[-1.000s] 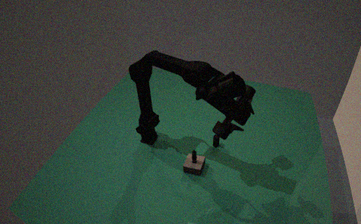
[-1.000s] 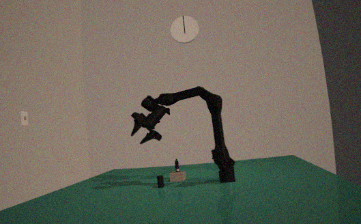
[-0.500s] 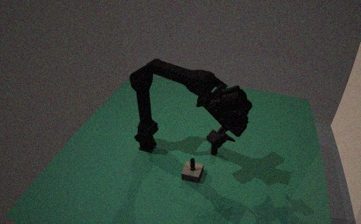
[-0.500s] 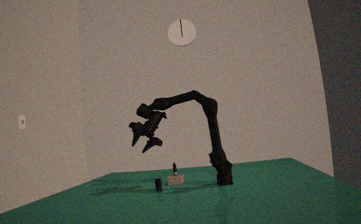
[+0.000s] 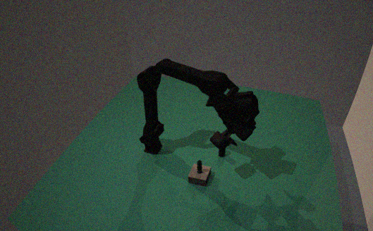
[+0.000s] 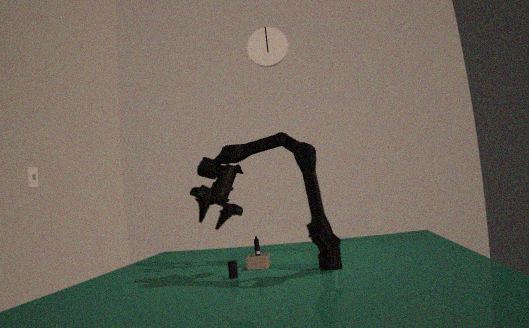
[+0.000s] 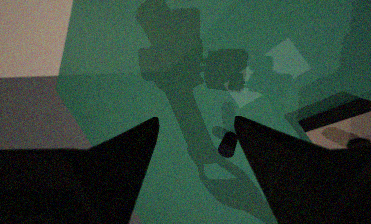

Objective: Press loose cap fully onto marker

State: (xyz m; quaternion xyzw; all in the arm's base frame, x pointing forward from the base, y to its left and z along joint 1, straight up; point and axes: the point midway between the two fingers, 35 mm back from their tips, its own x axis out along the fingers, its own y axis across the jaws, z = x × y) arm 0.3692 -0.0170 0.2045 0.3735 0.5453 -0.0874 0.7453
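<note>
The marker [image 5: 199, 167] [image 6: 257, 246] stands upright and uncapped in the light brown holder block [image 5: 197, 179] [image 6: 258, 262]. The block also shows at the right edge of the wrist view [image 7: 346, 124], partly behind a finger. The dark cap [image 5: 221, 152] [image 6: 233, 269] [image 7: 227, 145] stands upright and loose on the table, a short way from the block. My gripper [image 6: 209, 225] [image 7: 196, 121] is open and empty, well above the table and tilted. In the wrist view the cap shows just inside the right fingertip, far below it.
The green table [image 5: 97, 169] [image 6: 123, 305] carries the arm's base [image 5: 152, 141] [image 6: 329, 252] and broad arm shadows. A pale wall [image 5: 372, 105] [image 6: 123, 100] stands beyond the table, with a round clock [image 6: 267, 46] on it.
</note>
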